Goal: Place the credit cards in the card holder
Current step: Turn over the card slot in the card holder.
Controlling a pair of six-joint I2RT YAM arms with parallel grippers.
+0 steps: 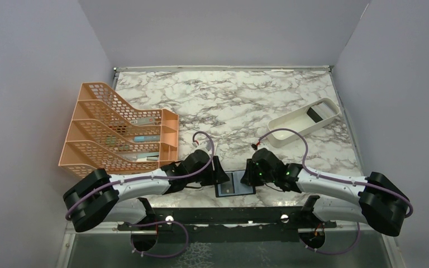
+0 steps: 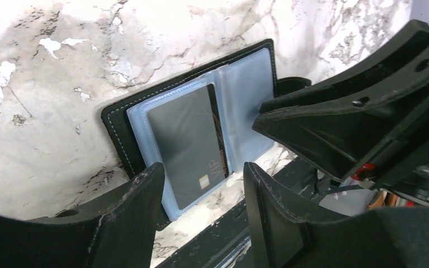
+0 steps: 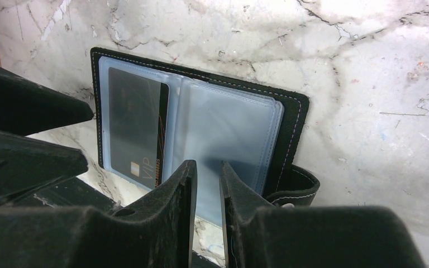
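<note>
The card holder [image 1: 240,184] lies open on the marble table at its near edge, between my two grippers, blue-grey sleeves up. It also shows in the left wrist view [image 2: 117,120] and the right wrist view [image 3: 296,111]. The black credit card [image 2: 187,139] sits in its left sleeve, also seen from the right wrist [image 3: 134,123]. The yellow-gold card is out of view. My left gripper [image 2: 202,167] is part open and empty just above the sleeve's near edge. My right gripper [image 3: 208,164] has a narrow gap, empty, over the empty right sleeve.
An orange mesh file rack [image 1: 117,131] stands at the left. A long white tray [image 1: 299,124] with a dark item in it lies at the back right. The holder's closing strap [image 3: 301,181] sticks out on its right. A black frame rail [image 1: 223,215] runs along the near edge.
</note>
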